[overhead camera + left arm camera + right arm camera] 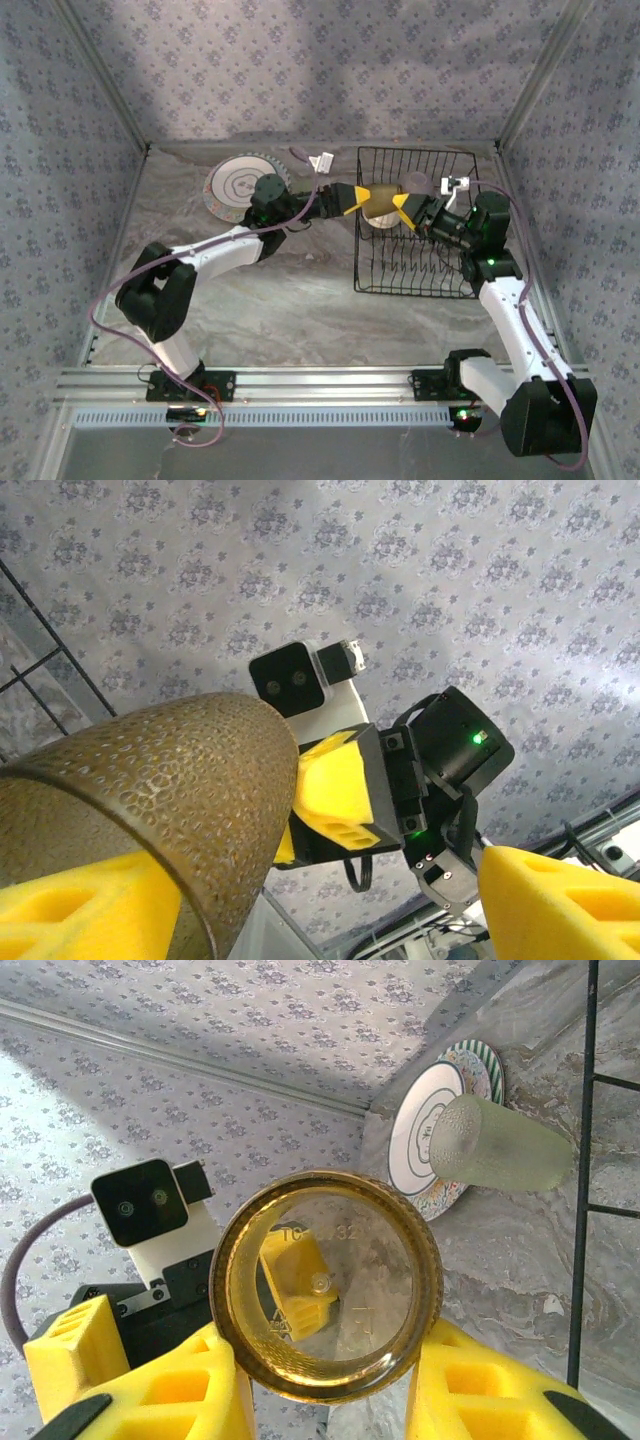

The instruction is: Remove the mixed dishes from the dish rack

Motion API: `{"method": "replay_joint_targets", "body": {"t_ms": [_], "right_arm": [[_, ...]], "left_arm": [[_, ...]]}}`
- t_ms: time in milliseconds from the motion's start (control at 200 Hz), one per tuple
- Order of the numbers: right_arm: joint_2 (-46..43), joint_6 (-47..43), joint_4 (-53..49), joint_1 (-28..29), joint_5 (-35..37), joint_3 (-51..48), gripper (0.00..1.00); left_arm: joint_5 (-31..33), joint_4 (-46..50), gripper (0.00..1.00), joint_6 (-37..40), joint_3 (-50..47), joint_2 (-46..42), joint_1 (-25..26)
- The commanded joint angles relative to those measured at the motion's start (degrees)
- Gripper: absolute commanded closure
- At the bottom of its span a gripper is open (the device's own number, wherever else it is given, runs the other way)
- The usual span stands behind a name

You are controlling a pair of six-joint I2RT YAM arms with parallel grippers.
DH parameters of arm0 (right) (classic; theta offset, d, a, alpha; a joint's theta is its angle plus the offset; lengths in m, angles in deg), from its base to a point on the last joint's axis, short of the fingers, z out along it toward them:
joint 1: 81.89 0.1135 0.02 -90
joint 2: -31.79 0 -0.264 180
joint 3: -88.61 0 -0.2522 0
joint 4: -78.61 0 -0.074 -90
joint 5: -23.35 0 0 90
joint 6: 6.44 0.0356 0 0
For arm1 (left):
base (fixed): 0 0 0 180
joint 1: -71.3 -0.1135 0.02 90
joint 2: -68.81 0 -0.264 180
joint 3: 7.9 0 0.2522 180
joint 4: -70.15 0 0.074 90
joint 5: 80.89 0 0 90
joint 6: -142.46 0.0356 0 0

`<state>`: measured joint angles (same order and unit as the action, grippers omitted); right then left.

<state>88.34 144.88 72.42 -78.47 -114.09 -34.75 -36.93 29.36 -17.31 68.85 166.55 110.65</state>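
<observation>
Along the near edge of the desk (300,300), an aluminium rail carries both arm bases. The desk's surface is a marbled grey and brown sheet, bare across its middle. Walls papered in a grey-blue pattern of small flowers close it in on three sides, with metal posts rising at the back corners.

Toward the back right stands the dish rack (420,272), black wire with rows of tines on its floor. Seen from above, the amber cup (325,1295) is held in the air above the rack's left half, on its side, its mouth facing the left wrist camera. The right jaws are clamped on it, one yellow finger (480,1390) pressed to each side of the base. The left jaws stand open around the cup's other end. One finger (80,900) is close against the cup and the other (560,900) is well apart from it.

At the back left of the desk lies a stack of plates (240,187), topped by a white one with grey rings. A frosted cup (500,1145) stands just beside them.
</observation>
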Motion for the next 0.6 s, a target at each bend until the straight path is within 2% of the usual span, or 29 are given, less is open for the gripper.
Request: {"method": "replay_joint_targets", "body": {"t_ms": [0,155,415,545,595], "right_arm": [[0.2,0.7,2.8,0.4,-1.3,-0.3,0.66],[0.9,1.2,4.1,0.7,-1.4,-0.6,0.66],[1.3,2.0,5.5,1.1,-1.7,-0.9,0.67],[1.4,3.1,7.6,1.5,-2.2,-1.4,0.67],[1.4,3.3,7.7,1.6,-2.4,-1.4,0.66]], "left_arm": [[-0.1,-3.8,0.27,-1.6,1.2,-1.0,0.5],[0.6,-3.9,0.39,-2.3,0.7,-1.8,0.8],[1.6,-4.3,0.77,-3.3,0.2,-2.2,1.1],[2.2,-5.5,1.00,-4.3,0.0,-1.9,1.3],[2.4,-6.1,1.00,-4.8,-0.2,-1.7,1.4]]}}
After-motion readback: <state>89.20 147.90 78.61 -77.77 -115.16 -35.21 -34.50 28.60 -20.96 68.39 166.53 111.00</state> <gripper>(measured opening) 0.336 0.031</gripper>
